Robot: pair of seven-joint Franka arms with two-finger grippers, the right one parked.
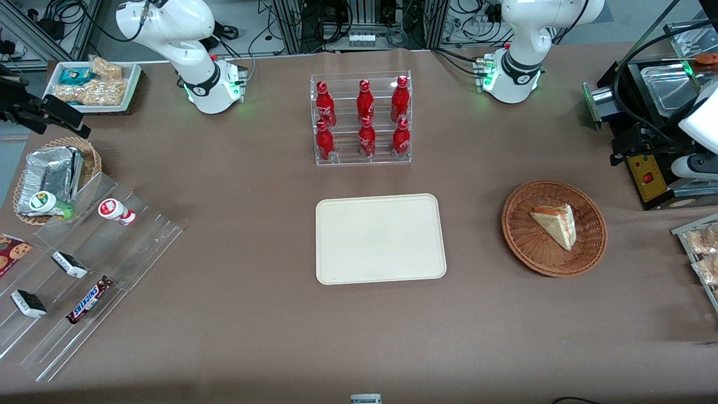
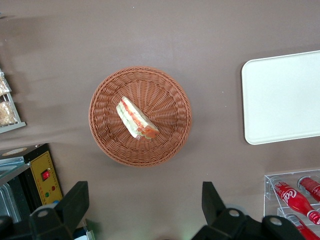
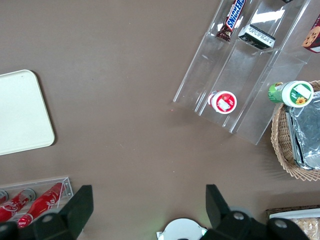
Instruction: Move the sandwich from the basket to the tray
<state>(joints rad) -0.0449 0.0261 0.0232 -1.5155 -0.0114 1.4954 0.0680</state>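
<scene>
While the sandwich (image 1: 555,225) lies inside the reddish-brown wicker basket (image 1: 524,241), nothing touches it: the wedge rests on the woven floor of the bowl, a little off centre, with its cut side of red, orange and green layers showing plainly from the left wrist camera (image 2: 136,118). That basket (image 2: 105,130) sits on the brown table covering (image 1: 252,314) toward the working arm's end, well apart from the cream-beige tray (image 1: 336,264), which lies flat near the middle of the table (its surface is plain and carries nothing). One rounded end of the tray (image 2: 280,95) also appears in the wrist view, apart from the basket.

The left gripper (image 2: 142,207) hangs above the table near the basket, well clear of the sandwich; its two dark fingers (image 2: 75,202) are spread wide and hold nothing. In the front view the gripper itself can be made out.

Farther from the front camera than the tray stands a clear acrylic rack (image 1: 362,120) holding six red Coca-Cola bottles (image 1: 365,101) in two rows. Toward the parked arm's end lie a stepped clear display (image 1: 84,280) with a Snickers bar (image 1: 90,300) and small wrapped snacks, a lighter wicker basket of foil packs (image 1: 53,174), and a white tray of snacks (image 1: 92,84).
</scene>
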